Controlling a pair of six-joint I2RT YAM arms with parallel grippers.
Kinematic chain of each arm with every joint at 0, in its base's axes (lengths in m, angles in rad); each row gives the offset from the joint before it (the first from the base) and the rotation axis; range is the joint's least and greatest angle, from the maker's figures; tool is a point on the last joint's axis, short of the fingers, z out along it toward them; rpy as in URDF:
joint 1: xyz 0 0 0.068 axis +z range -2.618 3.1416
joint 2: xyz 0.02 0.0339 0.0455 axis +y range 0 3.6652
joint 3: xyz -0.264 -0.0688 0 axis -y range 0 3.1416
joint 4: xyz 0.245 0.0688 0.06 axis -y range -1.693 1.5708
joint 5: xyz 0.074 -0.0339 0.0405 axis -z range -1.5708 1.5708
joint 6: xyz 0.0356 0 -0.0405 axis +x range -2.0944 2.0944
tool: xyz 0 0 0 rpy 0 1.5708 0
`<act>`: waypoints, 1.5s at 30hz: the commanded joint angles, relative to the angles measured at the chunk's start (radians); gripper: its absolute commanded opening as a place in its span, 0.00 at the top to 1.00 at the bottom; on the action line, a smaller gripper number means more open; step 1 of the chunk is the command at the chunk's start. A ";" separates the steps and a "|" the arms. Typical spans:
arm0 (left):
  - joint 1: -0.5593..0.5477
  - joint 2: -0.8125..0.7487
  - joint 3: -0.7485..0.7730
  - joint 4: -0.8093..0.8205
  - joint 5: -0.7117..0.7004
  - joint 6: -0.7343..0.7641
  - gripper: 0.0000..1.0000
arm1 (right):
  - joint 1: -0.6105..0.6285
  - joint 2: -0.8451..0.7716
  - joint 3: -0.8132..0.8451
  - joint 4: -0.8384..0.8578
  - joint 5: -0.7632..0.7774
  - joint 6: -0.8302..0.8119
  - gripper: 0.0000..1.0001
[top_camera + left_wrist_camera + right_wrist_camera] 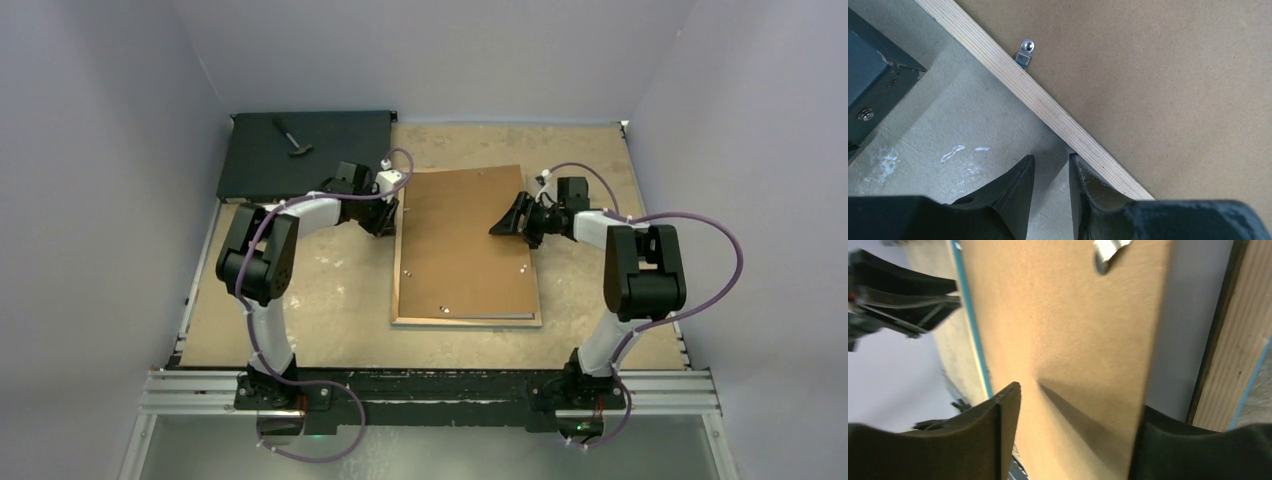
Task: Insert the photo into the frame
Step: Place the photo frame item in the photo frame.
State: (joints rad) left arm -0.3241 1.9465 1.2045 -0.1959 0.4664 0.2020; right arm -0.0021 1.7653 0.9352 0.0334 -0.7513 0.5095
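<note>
**Two arms at a face-down frame with its panel on top**

The left jaws are narrow, a thin gap between them showing bare worktop [963, 130], and they hold nothing. One finger [1088, 185] lies over the pale wood rail of the frame [1048, 107]; the other is over the worktop just beside it.

The right jaws are spread wide and grip nothing. They reach over the brown panel [1058, 330], whose face fills the space between them, and one finger casts a shadow on it.

Beyond that panel's edge, the right wrist view shows a pale strip, then the frame's wood rail with a thin blue line along its outer side. I cannot tell whether the strip is the photo; no print is visible in any view.

From above, the frame [400, 270] lies back-up in the middle of the worktop, between the two arms. The panel covers nearly all of it, leaving the left and near rails showing. A small metal clip [1025, 52] sits at the panel's edge, touching the left rail. A flat black box [300, 155] lies at the far left corner, behind the left arm [270, 250]
</note>
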 commanded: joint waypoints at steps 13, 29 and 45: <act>-0.009 -0.010 0.006 -0.075 0.009 0.033 0.74 | 0.126 -0.145 0.187 -0.449 0.539 -0.178 0.01; 0.027 -0.038 0.011 -0.116 0.032 0.040 0.76 | 0.145 -0.210 0.236 -0.440 0.602 -0.157 0.03; 0.043 -0.138 -0.072 -0.208 0.184 0.063 0.72 | 0.513 -0.334 -0.052 0.111 0.409 0.098 0.27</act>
State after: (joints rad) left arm -0.2852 1.8725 1.1912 -0.3874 0.5728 0.2432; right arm 0.4267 1.4315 0.9573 -0.0963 -0.2611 0.5072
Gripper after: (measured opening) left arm 0.282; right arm 0.756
